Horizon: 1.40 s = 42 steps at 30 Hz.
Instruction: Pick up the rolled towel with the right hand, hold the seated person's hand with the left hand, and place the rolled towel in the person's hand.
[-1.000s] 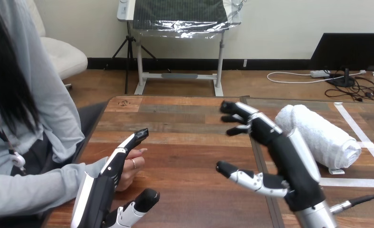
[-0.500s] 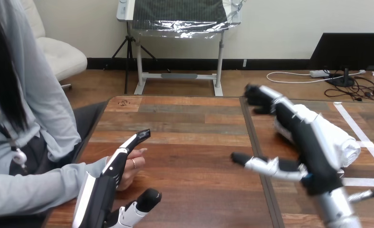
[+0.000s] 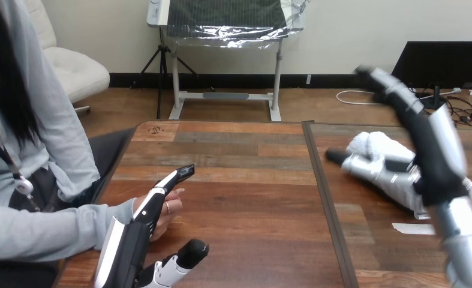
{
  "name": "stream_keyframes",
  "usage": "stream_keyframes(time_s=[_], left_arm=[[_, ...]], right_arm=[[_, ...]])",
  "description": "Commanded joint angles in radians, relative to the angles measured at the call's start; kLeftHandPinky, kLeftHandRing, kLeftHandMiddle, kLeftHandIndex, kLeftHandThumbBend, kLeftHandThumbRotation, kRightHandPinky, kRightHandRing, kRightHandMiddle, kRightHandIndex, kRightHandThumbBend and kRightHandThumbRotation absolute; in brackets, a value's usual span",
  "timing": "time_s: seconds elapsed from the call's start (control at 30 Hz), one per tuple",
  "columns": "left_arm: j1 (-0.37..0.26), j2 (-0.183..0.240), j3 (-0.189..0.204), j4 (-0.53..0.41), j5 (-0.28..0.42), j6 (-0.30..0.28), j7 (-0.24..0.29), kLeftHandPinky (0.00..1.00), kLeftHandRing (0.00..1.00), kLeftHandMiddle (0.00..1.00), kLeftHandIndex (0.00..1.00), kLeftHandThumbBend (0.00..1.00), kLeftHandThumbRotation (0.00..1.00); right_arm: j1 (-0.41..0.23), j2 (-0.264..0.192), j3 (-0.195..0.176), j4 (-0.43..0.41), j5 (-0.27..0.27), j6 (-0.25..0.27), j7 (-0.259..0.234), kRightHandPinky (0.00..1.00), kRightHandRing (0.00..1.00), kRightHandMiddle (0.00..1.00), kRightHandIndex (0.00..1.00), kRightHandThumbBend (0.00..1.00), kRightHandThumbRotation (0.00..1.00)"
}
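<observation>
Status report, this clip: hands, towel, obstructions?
Both open: left hand beside the person's hand, not curled round it; right hand over the rolled towel, no grip. It lies on the table. Nothing in the way.

We see a wooden table [image 3: 239,198] of mixed planks, its seam running one to five o'clock, white tape [image 3: 408,228] at four.

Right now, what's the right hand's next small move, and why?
Probably raise the right hand and move it, still open, away from the white rolled terry towel: the hand hangs open over it, thumb along its near side, nothing gripped. The left hand lies open beside the person's hand.
</observation>
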Motion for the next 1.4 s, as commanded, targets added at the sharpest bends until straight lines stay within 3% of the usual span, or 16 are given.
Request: stream_keyframes(time_s=[0.0,0.77,1.0,1.37], left_arm=[[-0.061,-0.009,-0.003,-0.022,0.015,-0.008,0.016,0.98,0.91,0.88,0.84,1.00,0.83],[-0.058,-0.015,-0.003,-0.024,0.033,-0.018,0.036,0.99,0.91,0.87,0.84,1.00,0.83],[-0.056,-0.014,-0.009,-0.026,0.023,-0.021,0.035,1.00,0.91,0.87,0.84,0.99,0.83],[-0.052,-0.016,-0.009,-0.031,0.029,-0.027,0.039,1.00,0.92,0.87,0.84,0.98,0.83]], right_arm=[[-0.121,-0.070,-0.030,-0.064,-0.007,0.076,-0.010,0.93,0.94,0.89,0.90,1.00,0.36],[-0.301,-0.190,-0.022,0.009,-0.058,0.270,-0.046,0.88,0.94,0.89,0.92,1.00,0.36],[-0.370,-0.219,-0.007,0.042,-0.060,0.394,0.004,0.86,0.96,0.91,0.93,1.00,0.34],[-0.511,-0.257,0.043,0.202,-0.106,0.493,0.044,0.84,0.97,0.94,0.93,1.00,0.33]])
